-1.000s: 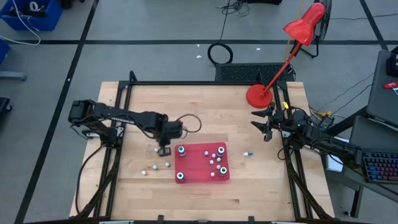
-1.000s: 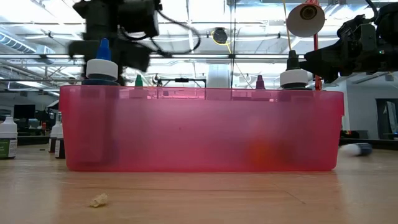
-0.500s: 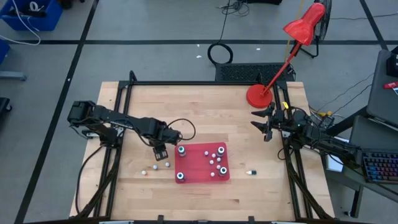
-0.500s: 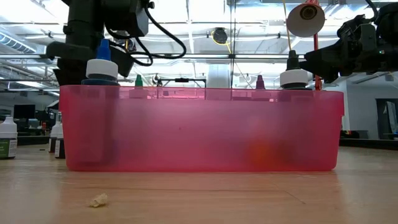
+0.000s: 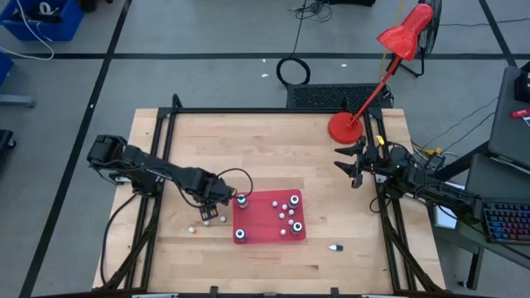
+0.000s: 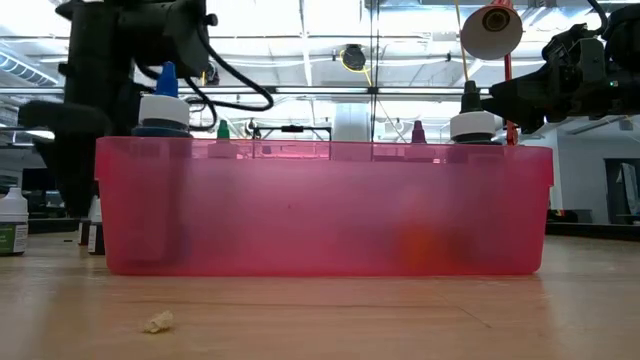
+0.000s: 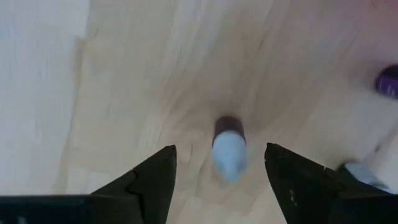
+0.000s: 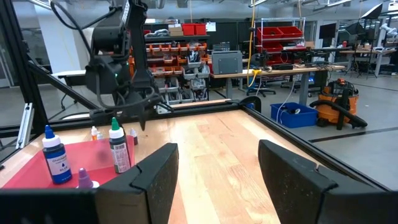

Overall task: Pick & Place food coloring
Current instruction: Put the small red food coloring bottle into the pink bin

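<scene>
Food coloring bottles stand in a red tray point(image 5: 267, 217), among them a blue-topped one point(image 8: 55, 158) and a green-topped one point(image 8: 118, 148). A few more stand on the table to the tray's left point(image 5: 192, 229). My left gripper point(image 5: 208, 213) hangs open, pointing down, just left of the tray. Between its fingers, touching neither, stands a tiny bottle point(image 7: 229, 147) with a pale top. One small bottle point(image 5: 335, 247) lies on the wood to the right of the tray. My right gripper point(image 5: 353, 168) waits open at the table's right edge.
A red desk lamp has its base point(image 5: 344, 127) at the table's far right corner, close to my right arm. A purple cap point(image 7: 388, 81) shows near the left gripper. A small crumb point(image 6: 157, 321) lies on the wood in front of the tray point(image 6: 320, 205).
My left gripper has moved down and toward the table's near left, away from the tray's far-left corner, and has opened over the loose bottles. The small bottle to the right of the tray has rolled toward the table's near edge.
</scene>
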`<state>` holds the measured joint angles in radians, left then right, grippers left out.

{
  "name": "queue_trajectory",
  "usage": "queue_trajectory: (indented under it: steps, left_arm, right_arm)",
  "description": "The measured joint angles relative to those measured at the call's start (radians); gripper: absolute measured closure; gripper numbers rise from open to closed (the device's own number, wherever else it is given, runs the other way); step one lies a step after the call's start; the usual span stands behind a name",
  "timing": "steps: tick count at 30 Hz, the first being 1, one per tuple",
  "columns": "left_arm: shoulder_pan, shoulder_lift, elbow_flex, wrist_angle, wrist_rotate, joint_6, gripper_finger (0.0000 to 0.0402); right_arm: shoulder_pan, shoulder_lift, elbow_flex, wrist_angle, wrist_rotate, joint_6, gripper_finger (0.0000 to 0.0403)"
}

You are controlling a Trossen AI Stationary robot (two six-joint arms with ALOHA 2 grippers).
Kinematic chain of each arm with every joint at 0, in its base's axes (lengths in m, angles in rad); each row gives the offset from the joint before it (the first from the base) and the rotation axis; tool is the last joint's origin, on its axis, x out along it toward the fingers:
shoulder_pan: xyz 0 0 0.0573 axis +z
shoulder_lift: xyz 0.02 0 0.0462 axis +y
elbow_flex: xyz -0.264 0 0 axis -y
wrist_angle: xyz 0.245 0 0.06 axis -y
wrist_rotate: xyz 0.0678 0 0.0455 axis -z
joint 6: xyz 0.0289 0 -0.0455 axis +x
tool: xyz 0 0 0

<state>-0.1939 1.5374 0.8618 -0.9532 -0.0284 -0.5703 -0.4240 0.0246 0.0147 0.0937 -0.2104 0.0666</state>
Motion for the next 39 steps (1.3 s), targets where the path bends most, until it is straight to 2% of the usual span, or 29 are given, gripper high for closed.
queue_trajectory:
  steps: [6,25,30,36,39]
  left_arm:
    - [0.005,-0.001,-0.058,0.120,0.000,0.038,0.0170]
    - [0.009,-0.001,-0.082,0.145,0.000,0.041,0.0224]
    - [0.009,-0.001,-0.082,0.145,0.000,0.041,0.0257]
    - [0.009,-0.001,-0.081,0.144,0.000,0.054,0.0328]
    - [0.009,-0.001,-0.081,0.144,-0.002,0.061,0.0334]
  right_arm:
    - [0.000,0.000,0.000,0.000,0.000,0.000,0.0193]
    - [0.000,0.000,0.000,0.000,0.000,0.000,0.0193]
    - [0.000,0.000,0.000,0.000,0.000,0.000,0.0193]
    - [0.000,0.000,-0.001,0.000,0.000,0.000,0.0193]
    - [0.000,0.000,-0.001,0.000,0.000,0.000,0.0193]
